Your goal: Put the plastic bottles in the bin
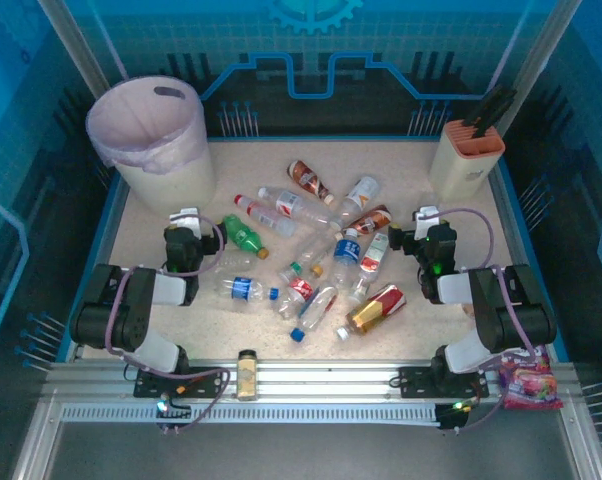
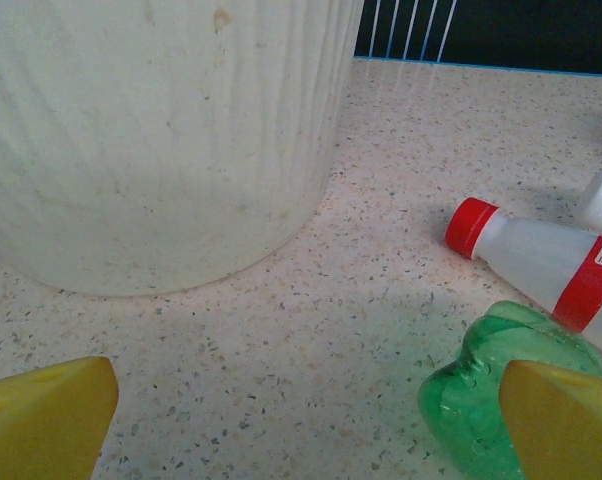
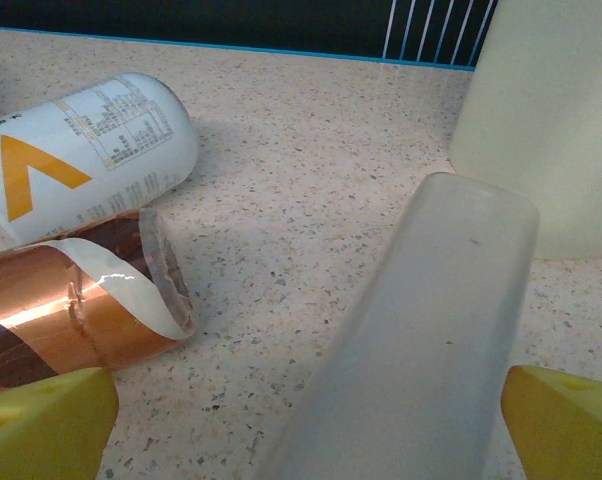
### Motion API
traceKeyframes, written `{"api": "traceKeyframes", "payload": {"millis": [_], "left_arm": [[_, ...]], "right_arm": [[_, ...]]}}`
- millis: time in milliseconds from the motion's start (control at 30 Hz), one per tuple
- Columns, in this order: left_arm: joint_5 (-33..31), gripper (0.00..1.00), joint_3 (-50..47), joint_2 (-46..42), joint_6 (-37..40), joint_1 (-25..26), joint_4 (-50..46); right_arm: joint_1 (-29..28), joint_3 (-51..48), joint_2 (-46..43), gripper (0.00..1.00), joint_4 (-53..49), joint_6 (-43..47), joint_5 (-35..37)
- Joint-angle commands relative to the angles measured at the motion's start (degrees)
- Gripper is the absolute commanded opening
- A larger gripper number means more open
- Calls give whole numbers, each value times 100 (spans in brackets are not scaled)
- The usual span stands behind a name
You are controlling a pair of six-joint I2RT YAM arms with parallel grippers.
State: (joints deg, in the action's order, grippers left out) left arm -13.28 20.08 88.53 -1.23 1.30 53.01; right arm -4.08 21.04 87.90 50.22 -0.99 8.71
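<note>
Top external view: the table (image 1: 231, 335) has a speckled beige top with a blue rim. It stands in a blue-lit enclosure with gridded walls and a gear emblem (image 1: 314, 12) on the far wall. A slotted aluminium rail (image 1: 321, 380) runs along the near edge and carries a small amber jar (image 1: 247, 374). The bin (image 1: 176, 180), lined with a pale bag, stands at the far left corner. A beige box (image 1: 466, 160) with an orange top stands at the far right. The plastic bottles (image 1: 347, 252) lie scattered mid-table, all outside the bin. The left gripper (image 1: 186, 220) is near the bin, and the right gripper (image 1: 426, 217) is near the box.

Left wrist view: the left gripper (image 2: 301, 430) is spread wide over bare surface. The bin's ribbed cream wall (image 2: 161, 140) is far left. The green bottle (image 2: 471, 400) lies by the right fingertip. Beyond it lies a red-capped bottle (image 2: 541, 265) whose red label print is too small to read.

Right wrist view: the right gripper (image 3: 301, 430) is spread wide, with a frosted clear cylinder (image 3: 431, 320) lying between its fingers. I cannot tell whether it touches them. At left, a white-labelled bottle (image 3: 81, 150) shows an orange "V" and an unreadable printed table. A copper-brown bottle (image 3: 71, 310) lies just near of it.
</note>
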Motion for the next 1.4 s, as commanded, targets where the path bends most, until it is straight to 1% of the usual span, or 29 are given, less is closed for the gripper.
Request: {"api": "traceKeyframes", "payload": {"millis": [0, 167, 300, 333, 433, 533, 600, 633, 667, 700, 767, 833, 867, 933, 1000, 1133, 1233, 1367], "left_arm": [[-19, 99, 111, 59, -55, 19, 145], [128, 99, 147, 59, -4, 19, 87], [199, 99, 164, 20, -8, -6, 67], [186, 99, 246, -112, -8, -7, -193], [272, 99, 593, -760, 2, -11, -1391], [111, 99, 752, -1344, -87, 19, -2006], [89, 99, 1035, -1801, -379, 36, -2783], [85, 99, 1270, -1981, -651, 46, -3342], [161, 99, 1527, -2131, -990, 54, -3963], [323, 99, 1726, -2224, -1235, 84, -4413], [548, 99, 2136, -2344, -1544, 277, -5263], [771, 99, 2506, -2304, -1804, 454, -6004], [885, 99, 2694, -2245, -1951, 548, -6336], [1155, 99, 3023, -2099, -2182, 744, -6812], [1461, 99, 3207, -1972, -2460, 948, -6977], [2197, 99, 3348, -1744, -3129, 1213, -6741], [2405, 99, 3497, -1575, -3306, 1326, -6721], [2571, 99, 3572, -1488, -3429, 1361, -6626]], "right_arm": [[30, 122, 43, 100, 205, 24, -61], [18, 129, 43, 100, 189, 20, -44], [14, 55, 26, 100, 307, -83, 213], [29, 23, -27, 100, 336, -162, 334], [54, 39, -524, 100, -113, -209, 468], [19, 392, -1226, 100, -1369, -319, 628], [10, 753, -1740, 100, -2701, -724, 777], [23, 1042, -1973, 100, -3577, -1079, 911], [48, 1371, -2111, 100, -4540, -1468, 1061], [85, 1650, -2161, 100, -5282, -1815, 1146], [235, 2237, -2023, 99, -6630, -2231, 1071], [526, 2738, -1693, 96, -7499, -2286, 488], [674, 2902, -1502, 94, -7814, -2279, 138], [784, 3333, -1189, 90, -8157, -2171, -237], [745, 3535, -898, 87, -8291, -2103, -341], [630, 3759, -262, 84, -8310, -2076, -504], [558, 3900, 220, 82, -8233, -2044, -338], [534, 4055, 737, 79, -8028, -2054, -457]]}}
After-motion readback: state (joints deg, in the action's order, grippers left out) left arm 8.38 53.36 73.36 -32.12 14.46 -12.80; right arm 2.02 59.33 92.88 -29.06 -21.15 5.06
